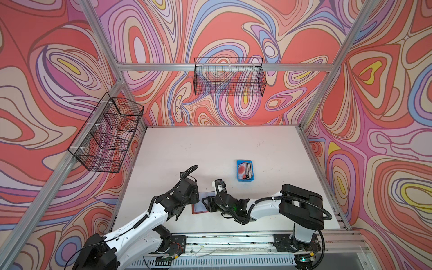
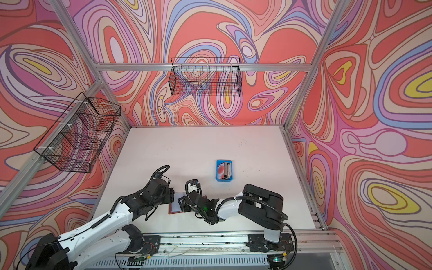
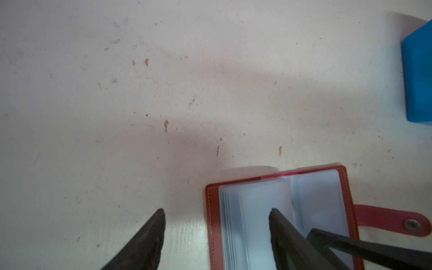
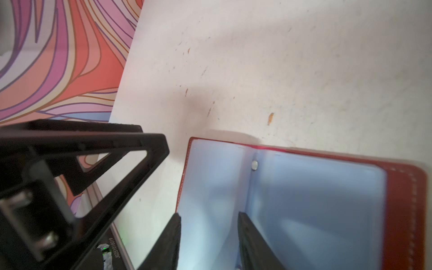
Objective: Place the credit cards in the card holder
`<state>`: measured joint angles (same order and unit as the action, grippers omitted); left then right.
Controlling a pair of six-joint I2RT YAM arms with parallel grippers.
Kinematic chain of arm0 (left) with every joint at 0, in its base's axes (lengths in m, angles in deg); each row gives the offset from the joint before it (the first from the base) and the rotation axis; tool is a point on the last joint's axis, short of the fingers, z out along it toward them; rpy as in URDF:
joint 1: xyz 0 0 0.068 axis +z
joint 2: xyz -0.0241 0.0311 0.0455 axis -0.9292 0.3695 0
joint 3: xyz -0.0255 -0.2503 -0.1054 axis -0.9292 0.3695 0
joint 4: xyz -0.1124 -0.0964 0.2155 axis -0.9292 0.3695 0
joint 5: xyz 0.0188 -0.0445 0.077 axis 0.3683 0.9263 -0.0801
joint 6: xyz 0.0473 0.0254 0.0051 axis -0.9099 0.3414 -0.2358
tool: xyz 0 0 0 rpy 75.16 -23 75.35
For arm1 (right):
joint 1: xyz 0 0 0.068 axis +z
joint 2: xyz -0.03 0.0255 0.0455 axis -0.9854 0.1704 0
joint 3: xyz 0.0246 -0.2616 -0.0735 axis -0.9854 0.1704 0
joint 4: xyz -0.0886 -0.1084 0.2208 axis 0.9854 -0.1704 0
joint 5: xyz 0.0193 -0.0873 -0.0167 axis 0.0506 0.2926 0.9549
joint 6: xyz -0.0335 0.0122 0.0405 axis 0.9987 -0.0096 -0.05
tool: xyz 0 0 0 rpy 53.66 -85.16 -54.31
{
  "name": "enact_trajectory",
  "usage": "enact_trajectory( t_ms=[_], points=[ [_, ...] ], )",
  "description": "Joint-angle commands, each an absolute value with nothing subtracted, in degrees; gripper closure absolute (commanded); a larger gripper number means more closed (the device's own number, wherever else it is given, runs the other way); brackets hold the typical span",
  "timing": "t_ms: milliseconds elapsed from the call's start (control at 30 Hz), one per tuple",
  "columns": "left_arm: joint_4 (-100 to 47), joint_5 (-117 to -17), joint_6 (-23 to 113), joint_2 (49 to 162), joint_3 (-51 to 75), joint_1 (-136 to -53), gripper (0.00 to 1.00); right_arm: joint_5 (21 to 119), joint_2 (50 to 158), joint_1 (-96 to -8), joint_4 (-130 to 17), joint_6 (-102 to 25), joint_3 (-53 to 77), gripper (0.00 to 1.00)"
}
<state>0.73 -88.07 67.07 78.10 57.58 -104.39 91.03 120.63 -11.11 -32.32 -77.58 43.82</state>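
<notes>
The card holder [image 1: 200, 207] lies open and flat on the counter [image 1: 210, 145], near the front edge and a little left of the middle, between the two arms. Its red cover edges frame clear sleeves [image 3: 315, 198], and its snap strap [image 3: 385, 219] sticks out sideways over the bare counter. In the right wrist view the holder [image 4: 315, 198] shows a small rivet at the spine.

The left tool [image 3: 217, 210] is spread wide: one finger hangs over bare counter just beside the holder's cover edge, the other over a sleeve page. The right tool [image 4: 209, 214] reaches in from the opposite side with its fingers parted over a sleeve page; whether they touch the plastic cannot be told. The two tools crowd close together above the holder.

Open counter stretches behind them to the back wall and out to both side rails. The blue tray [image 1: 245, 179] stands well apart from the holder, farther back and to the right. In it the credit cards [image 1: 245, 170] stand in a leaning stack, the front one white with a red circle. Two wire baskets [image 1: 230, 79] [image 1: 105, 135] hang from the frame above the counter.
</notes>
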Motion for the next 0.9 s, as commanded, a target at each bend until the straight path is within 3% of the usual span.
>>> enact_trajectory(
  t_ms=[0, 233, 400, 600, 867],
  points=[
    [-0.9, -85.7, 67.2, 78.5, 57.2, -104.1, 0.28, 98.6, 119.6, -9.9, -41.0, -77.5, 41.9, 0.59],
    [-1.4, -83.6, 67.9, 77.4, 57.7, -102.7, 0.3, 109.6, 115.6, -5.2, -47.6, -72.4, 40.1, 0.5],
    [3.0, -89.8, 70.9, 71.8, 58.8, -101.2, 0.33, 114.3, 116.7, -0.4, -49.1, -66.8, 35.9, 0.39],
    [10.2, -98.8, 74.6, 61.7, 59.9, -99.9, 0.33, 117.9, 127.3, 1.6, -59.7, -66.8, 24.4, 0.33],
    [15.9, -104.2, 77.0, 54.6, 60.0, -99.8, 0.31, 122.5, 133.2, 1.6, -69.4, -69.0, 18.4, 0.28]
  ],
)
